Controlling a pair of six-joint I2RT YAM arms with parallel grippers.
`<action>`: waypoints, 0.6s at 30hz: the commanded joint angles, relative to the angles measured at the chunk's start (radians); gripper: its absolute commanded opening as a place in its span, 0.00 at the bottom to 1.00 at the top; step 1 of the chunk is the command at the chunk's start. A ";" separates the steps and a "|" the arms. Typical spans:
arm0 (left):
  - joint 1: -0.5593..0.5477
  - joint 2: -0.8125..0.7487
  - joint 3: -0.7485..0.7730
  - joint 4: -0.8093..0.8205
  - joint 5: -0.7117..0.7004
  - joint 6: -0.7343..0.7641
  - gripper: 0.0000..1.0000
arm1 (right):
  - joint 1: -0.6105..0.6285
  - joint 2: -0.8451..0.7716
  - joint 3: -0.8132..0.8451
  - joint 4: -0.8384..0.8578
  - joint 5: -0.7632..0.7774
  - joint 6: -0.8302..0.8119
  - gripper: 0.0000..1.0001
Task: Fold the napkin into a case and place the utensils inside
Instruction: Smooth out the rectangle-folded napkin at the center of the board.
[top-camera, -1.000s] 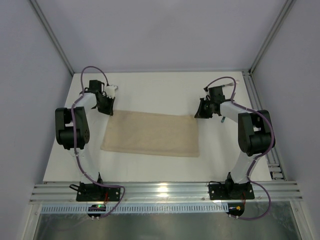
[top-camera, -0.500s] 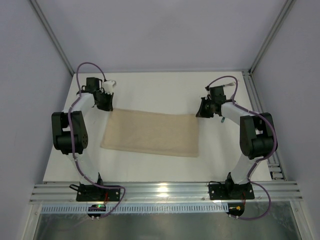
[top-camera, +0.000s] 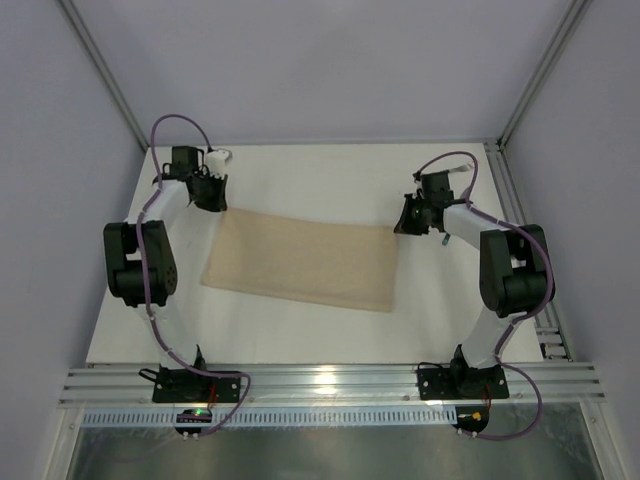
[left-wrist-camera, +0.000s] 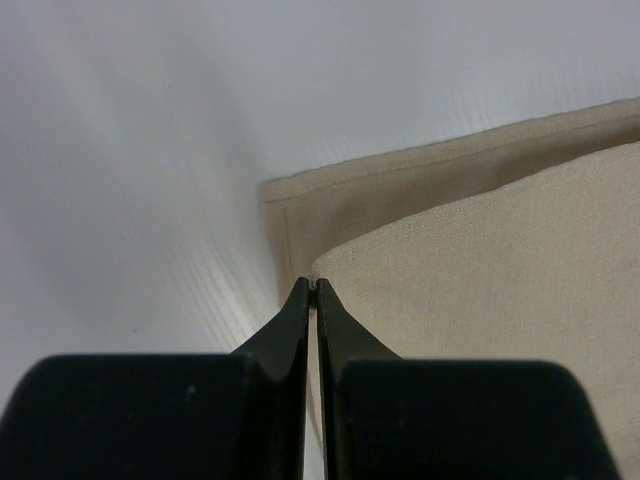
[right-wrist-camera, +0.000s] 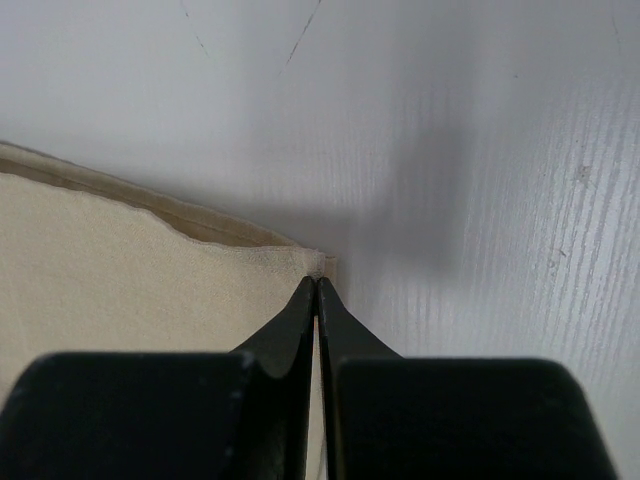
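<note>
The napkin (top-camera: 300, 265) is laid on the white table (top-camera: 320, 175) as a flat oblong, already doubled, since two layers are seen at its edge in both wrist views. The left gripper (left-wrist-camera: 313, 290) is closed completely on the far-left corner, at about 10 o'clock from the middle of the cloth; it seems that only the upper layer is pinched, because the lower corner is seen free just beyond the tips. The right gripper (right-wrist-camera: 317, 285) is closed as well, on the far-right corner at about 2 o'clock. Compared with one second ago, the left gripper is moved away towards 11 o'clock, and the far-left corner is drawn with it, so the far edge is now pulled straighter and the cloth is a little skewed. The right gripper is almost not moved. It is judged that the fold is being stretched and smoothed, and that the case is not yet formed; more folding is needed. The utensils are not found in any view.
</note>
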 joint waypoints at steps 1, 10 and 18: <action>-0.004 0.043 0.049 0.049 0.004 -0.016 0.00 | -0.006 0.018 0.016 0.037 0.022 0.006 0.04; -0.026 0.196 0.164 0.013 -0.075 0.004 0.00 | -0.012 0.049 0.036 0.023 0.031 0.002 0.05; -0.058 0.199 0.158 0.032 -0.064 -0.019 0.00 | -0.009 0.006 0.081 -0.060 0.105 -0.029 0.38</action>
